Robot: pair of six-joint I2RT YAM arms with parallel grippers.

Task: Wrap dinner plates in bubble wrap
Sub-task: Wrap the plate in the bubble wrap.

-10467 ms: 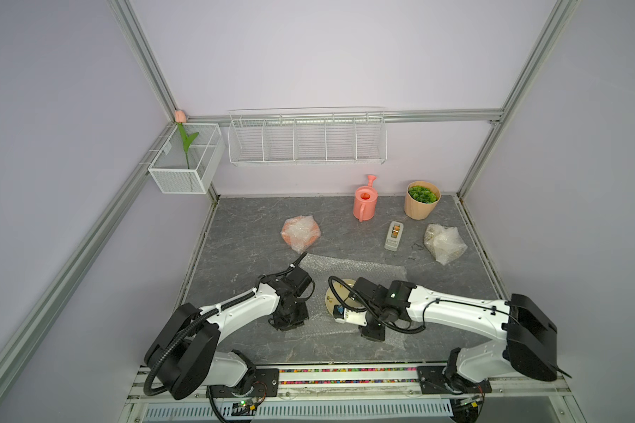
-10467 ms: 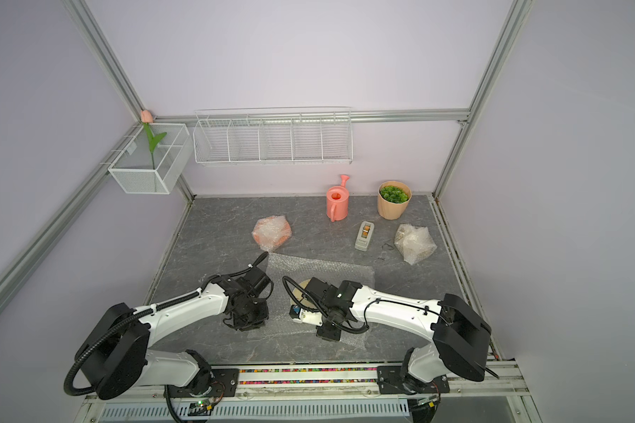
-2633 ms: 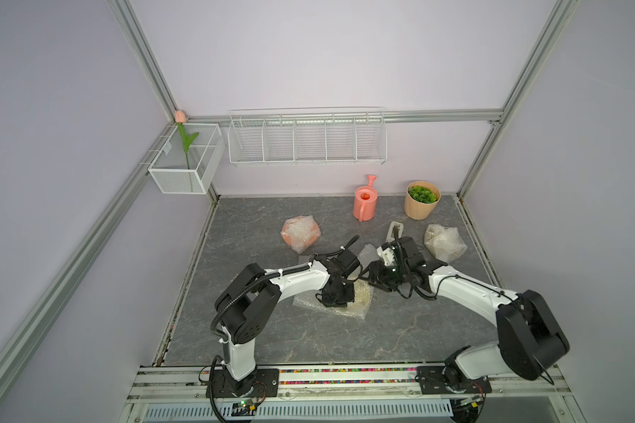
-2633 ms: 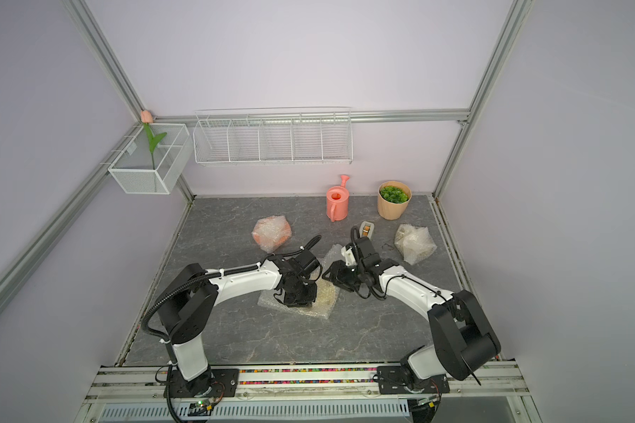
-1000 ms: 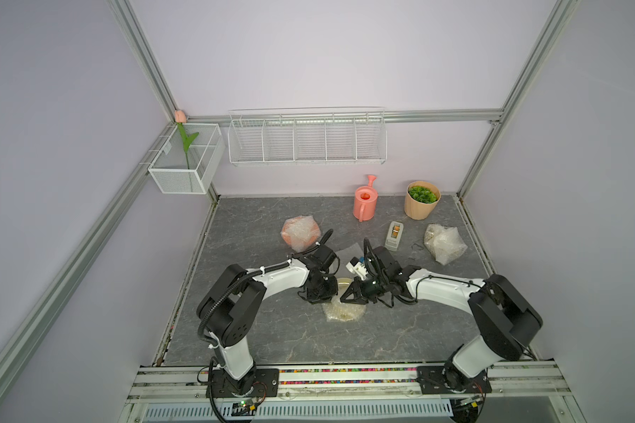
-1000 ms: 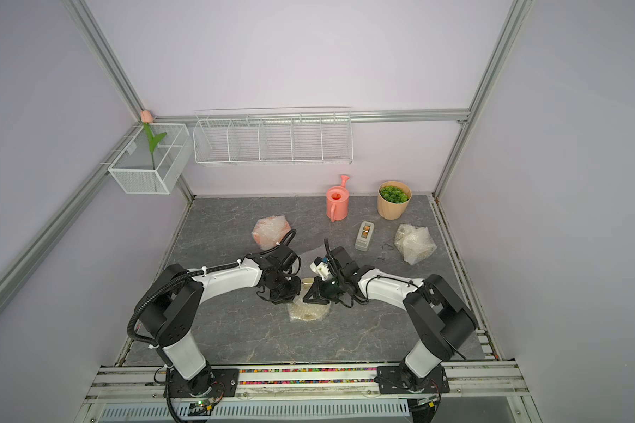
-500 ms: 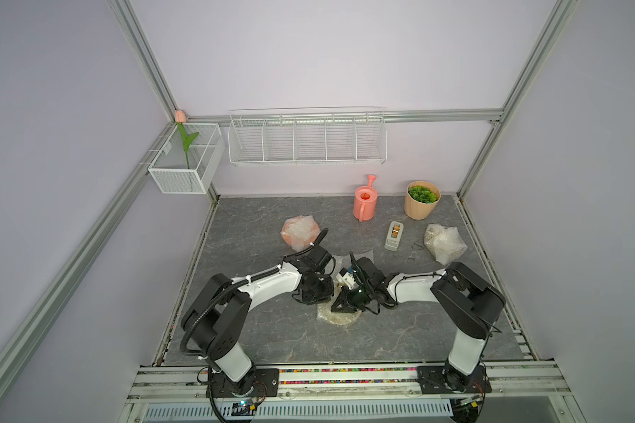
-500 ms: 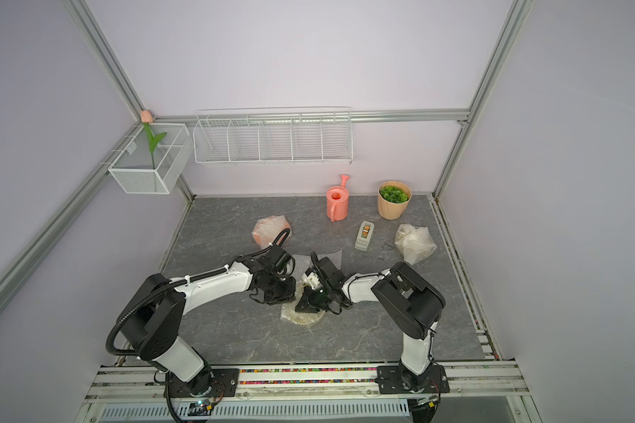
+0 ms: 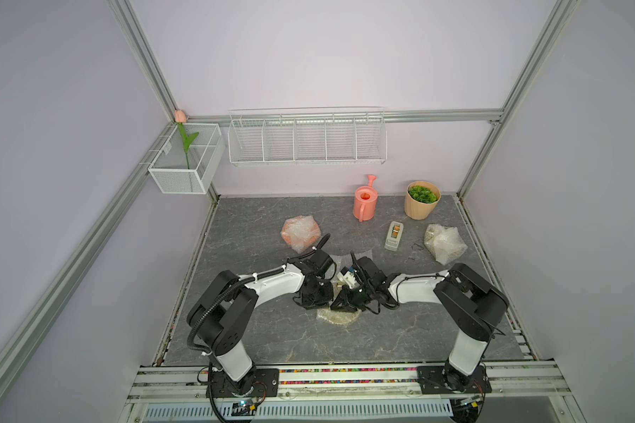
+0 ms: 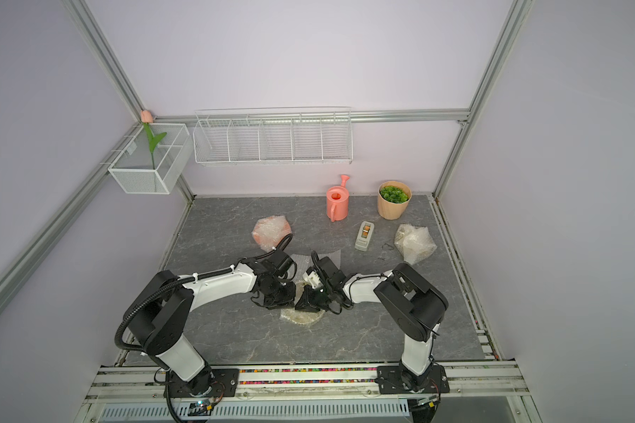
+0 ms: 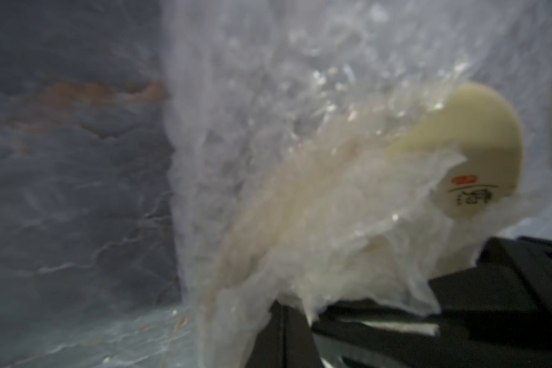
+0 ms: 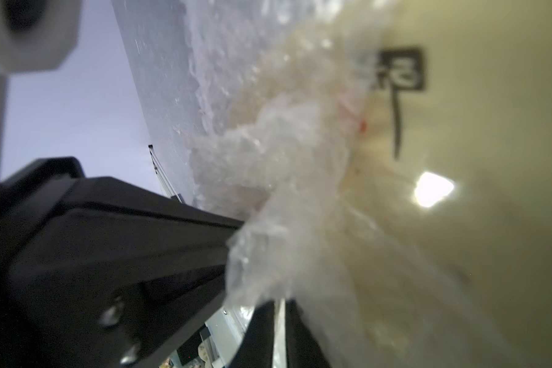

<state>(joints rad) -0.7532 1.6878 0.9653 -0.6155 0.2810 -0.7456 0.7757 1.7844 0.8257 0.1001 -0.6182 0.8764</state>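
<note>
Bubble wrap (image 9: 337, 317) now around plate (image 11: 478, 127)

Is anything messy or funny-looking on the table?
A little. The plate being wrapped in the middle still pokes out bare from its crumpled bubble wrap, so it is only half covered. Nothing looks spilled or broken.

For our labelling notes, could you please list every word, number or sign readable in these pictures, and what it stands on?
Nothing reads clearly.
Red stamp over dark brush characters, on the plate peeking from the bubble wrap: too blurred.
Dark square mark on the plate, right wrist view: too blurred.
Tag on the wire basket: too small.
</note>
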